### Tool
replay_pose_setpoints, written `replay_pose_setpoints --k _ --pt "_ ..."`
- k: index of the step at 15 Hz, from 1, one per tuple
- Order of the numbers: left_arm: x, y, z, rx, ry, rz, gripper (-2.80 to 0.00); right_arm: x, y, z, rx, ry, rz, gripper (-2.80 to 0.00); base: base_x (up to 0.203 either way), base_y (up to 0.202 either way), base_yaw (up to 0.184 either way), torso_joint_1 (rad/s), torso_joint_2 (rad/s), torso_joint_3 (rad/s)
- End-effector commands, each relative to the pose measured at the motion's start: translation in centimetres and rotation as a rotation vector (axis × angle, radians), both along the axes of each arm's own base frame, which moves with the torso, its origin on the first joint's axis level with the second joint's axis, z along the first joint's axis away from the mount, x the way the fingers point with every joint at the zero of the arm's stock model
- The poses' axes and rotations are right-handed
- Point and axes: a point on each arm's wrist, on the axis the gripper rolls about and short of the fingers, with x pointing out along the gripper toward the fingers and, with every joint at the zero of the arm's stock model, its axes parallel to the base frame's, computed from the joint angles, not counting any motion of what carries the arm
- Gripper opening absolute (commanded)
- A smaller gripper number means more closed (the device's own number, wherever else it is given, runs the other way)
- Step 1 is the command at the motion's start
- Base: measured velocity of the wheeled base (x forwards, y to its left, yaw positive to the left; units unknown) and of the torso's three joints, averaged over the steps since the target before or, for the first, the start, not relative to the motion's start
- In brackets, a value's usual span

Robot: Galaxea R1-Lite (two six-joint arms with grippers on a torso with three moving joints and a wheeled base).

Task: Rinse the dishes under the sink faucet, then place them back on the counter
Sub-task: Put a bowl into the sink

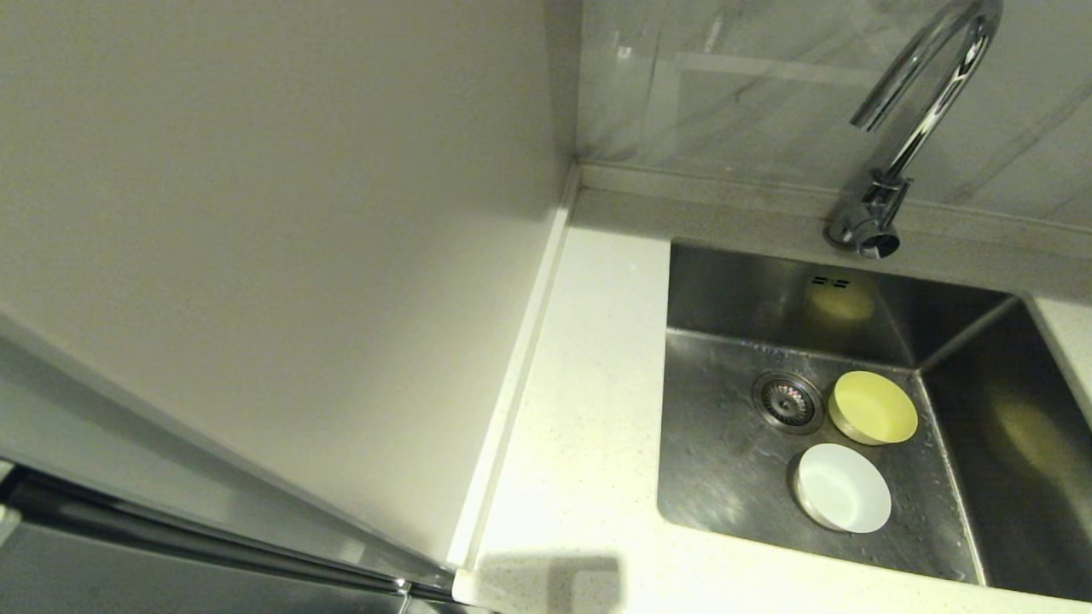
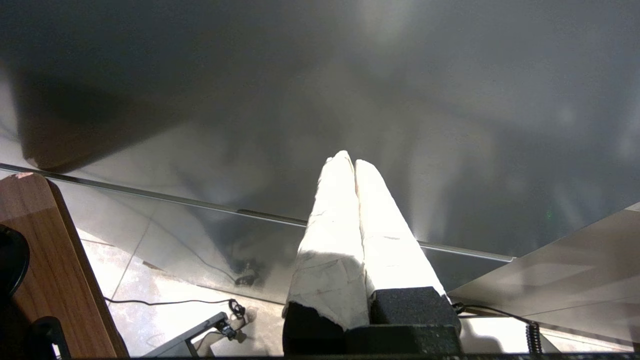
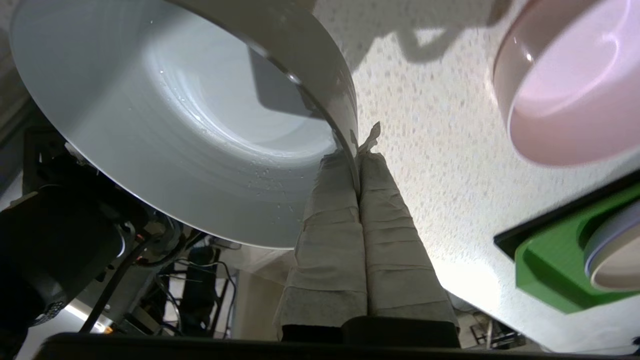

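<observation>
My right gripper [image 3: 359,150] has its tape-wrapped fingers [image 3: 387,210] pinched together on the thin rim of the pale grey-blue bowl [image 3: 165,125], a smooth, glossy round dish flecked with water drops, held over the speckled white tabletop [image 3: 440,150]. Near it sit a pink bowl [image 3: 570,90] and a green tray [image 3: 555,265]. In the stainless steel sink [image 1: 734,460], the yellow bowl [image 1: 873,408] lies just beside the round strainer drain [image 1: 787,401], the white bowl [image 1: 843,487] in front, under the chrome gooseneck faucet [image 1: 921,111]. My left gripper [image 2: 352,162] hangs parked, fingers together.
</observation>
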Motion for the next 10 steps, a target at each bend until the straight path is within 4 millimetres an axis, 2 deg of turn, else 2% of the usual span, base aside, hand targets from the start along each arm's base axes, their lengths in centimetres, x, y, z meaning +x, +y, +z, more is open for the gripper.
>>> replay_pose_setpoints --k 1,3,6,8,10 --pt "0.0 0.0 -0.1 -0.001 0.003 0.0 -2.8 -0.1 1.5 1.6 -0.035 0.015 -0.021 -2.8 0.0 0.0 0.0 0.0 0.0 0.0" --pt "0.0 0.0 -0.1 -0.001 0.003 0.0 -2.8 -0.4 2.7 2.9 -0.086 0.015 0.0 -2.8 0.0 0.0 0.0 0.0 0.0 0.0" --pt "0.0 0.0 -0.1 -0.001 0.003 0.0 -2.8 0.6 4.1 5.3 -0.191 -0.009 0.032 -2.8 0.0 0.0 0.0 0.0 0.0 0.0" --pt "0.0 0.0 -0.1 -0.001 0.003 0.0 -2.8 1.9 5.1 7.0 -0.286 -0.031 0.095 -2.8 0.0 0.0 0.0 0.0 0.0 0.0" --pt "0.0 0.0 -0.1 -0.001 0.003 0.0 -2.8 4.7 5.5 8.7 -0.383 -0.047 0.212 -2.8 0.0 0.0 0.0 0.0 0.0 0.0"
